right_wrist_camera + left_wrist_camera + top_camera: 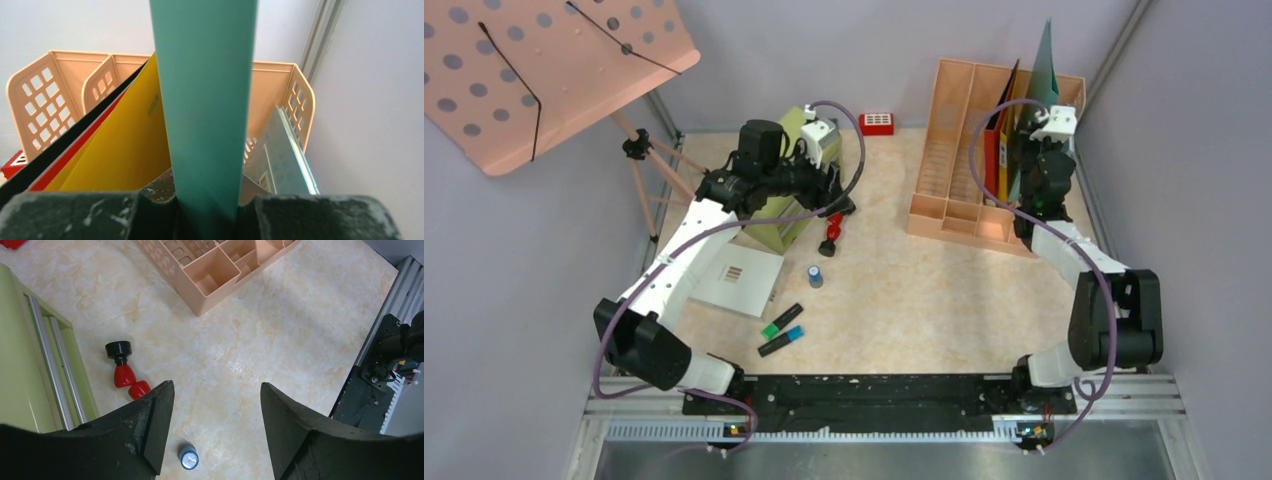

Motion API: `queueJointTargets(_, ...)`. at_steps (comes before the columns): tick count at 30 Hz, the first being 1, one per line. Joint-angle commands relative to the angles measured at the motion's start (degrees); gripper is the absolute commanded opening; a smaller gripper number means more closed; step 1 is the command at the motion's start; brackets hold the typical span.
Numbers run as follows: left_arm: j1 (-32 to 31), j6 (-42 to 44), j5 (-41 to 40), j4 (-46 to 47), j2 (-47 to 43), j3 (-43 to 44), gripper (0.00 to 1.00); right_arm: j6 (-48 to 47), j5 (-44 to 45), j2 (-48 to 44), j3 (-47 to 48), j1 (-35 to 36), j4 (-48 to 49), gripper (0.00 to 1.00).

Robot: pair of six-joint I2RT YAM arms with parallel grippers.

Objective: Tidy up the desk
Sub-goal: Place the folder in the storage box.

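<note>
Here's the square table [904, 300], beige and marble-patterned, filling the middle of the top view, with grey walls round it and a black-and-metal rail along the bottom edge. Two black markers [782, 341], a small blue-capped cylinder [815, 276] and a red-and-black knobbed piece [830, 232] lie scattered left of centre. The left jaws gape wide, gripping nothing, hanging over bare tabletop near the cylinder. The right jaws, upper right, are clamped on an upright flat teal sheet [205, 100] at the peach perforated plastic file rack [954, 150].
</note>
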Motion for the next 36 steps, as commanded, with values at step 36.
queueJointTargets(36, 0.3, 0.08, 3.67, 4.38, -6.74, -4.58, 0.69, 2.87, -4.04, 3.91, -1.81, -0.95, -14.76, 0.19)
